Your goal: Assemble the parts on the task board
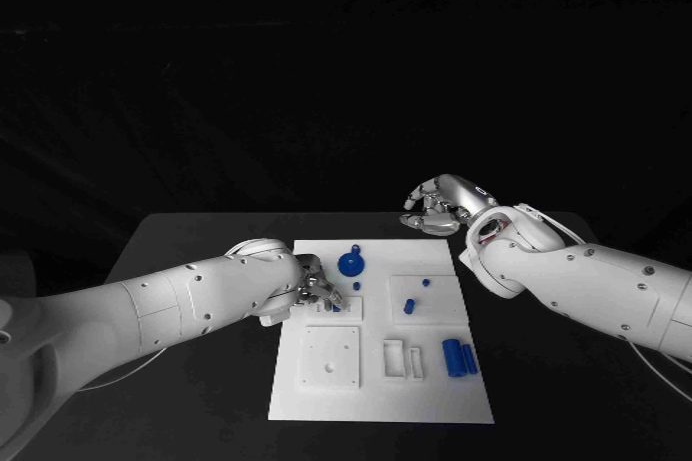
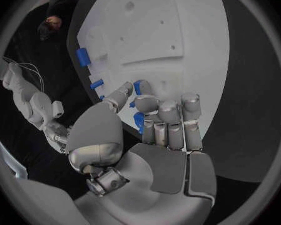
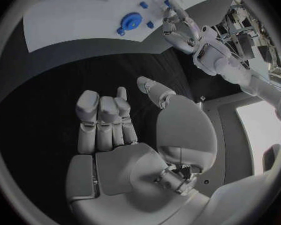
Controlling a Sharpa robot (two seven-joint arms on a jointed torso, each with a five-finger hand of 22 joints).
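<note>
The white task board (image 1: 378, 391) lies in the middle of the black table. My left hand (image 1: 307, 289) rests over the board's left side, fingers part open by a small blue part (image 2: 139, 88) not yet held between thumb and fingers (image 2: 168, 111). More blue shows under those fingers. My right hand (image 1: 438, 205) hovers past the board's far right corner, fingers apart and holding nothing; its palm (image 3: 118, 135) faces the bare table. On the board are a round blue part (image 1: 352, 264), a small peg (image 1: 427, 280), a short piece (image 1: 410, 305) and two blue cylinders (image 1: 460, 357).
White blocks stand on the board's near half, a square plate (image 1: 330, 357) and a narrow frame (image 1: 402, 359). Bare black table (image 1: 548, 401) runs along both sides of the board. The round blue part (image 3: 129, 22) also shows in the right wrist view.
</note>
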